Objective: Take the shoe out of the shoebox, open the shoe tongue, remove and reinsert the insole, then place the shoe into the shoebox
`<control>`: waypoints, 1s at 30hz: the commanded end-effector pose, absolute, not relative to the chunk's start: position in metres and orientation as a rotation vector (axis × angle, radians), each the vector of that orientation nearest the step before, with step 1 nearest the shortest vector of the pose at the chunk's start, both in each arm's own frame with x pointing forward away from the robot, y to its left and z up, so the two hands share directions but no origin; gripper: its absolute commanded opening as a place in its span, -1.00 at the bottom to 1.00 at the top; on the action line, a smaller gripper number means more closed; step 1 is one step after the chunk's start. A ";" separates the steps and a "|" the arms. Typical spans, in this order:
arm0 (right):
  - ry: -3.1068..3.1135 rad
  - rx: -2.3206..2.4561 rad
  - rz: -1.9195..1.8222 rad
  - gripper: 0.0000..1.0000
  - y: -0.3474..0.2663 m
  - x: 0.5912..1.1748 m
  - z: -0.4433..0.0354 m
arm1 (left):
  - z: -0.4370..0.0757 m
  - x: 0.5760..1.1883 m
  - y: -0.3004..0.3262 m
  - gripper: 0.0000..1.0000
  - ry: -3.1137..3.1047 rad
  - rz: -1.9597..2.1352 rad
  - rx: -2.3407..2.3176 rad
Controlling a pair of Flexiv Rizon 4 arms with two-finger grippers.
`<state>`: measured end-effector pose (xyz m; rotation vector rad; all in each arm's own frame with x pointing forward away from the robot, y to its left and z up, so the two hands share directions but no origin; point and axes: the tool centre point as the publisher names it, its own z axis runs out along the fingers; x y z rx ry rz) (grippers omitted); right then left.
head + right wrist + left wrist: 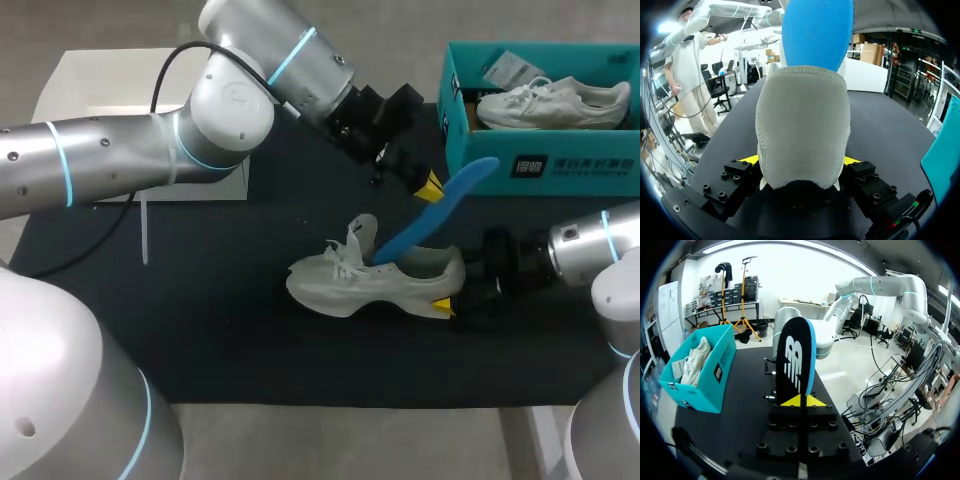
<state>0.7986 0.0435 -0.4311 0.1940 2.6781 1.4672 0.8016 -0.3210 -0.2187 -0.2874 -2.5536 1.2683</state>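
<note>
Right gripper [800, 162] clamps the sneaker [802, 115] by its heel; left gripper [802, 401] pinches the blue insole [792, 357]. Best keep it straight along the opening.

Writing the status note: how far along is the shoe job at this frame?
Done: the shoe is out of the shoebox, tongue lifted. In hand: right gripper clamps the heel; left gripper holds the blue insole, its lower end in the shoe, removal or reinsertion, cannot tell which. Left: seat the insole, then put the shoe into the shoebox.
</note>
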 end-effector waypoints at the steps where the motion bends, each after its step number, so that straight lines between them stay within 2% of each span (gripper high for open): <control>1: 2.677 0.196 1.464 -1.00 0.044 0.798 -0.434 | -0.219 0.801 -0.321 -1.00 -2.553 1.270 -0.287; 19: 2.677 0.196 1.464 -1.00 0.044 0.798 -0.434 | -0.219 0.801 -0.321 -1.00 -2.553 1.270 -0.287; 30: 2.677 0.196 1.464 -1.00 0.044 0.798 -0.434 | -0.180 0.761 -0.295 -1.00 -2.501 1.378 -0.210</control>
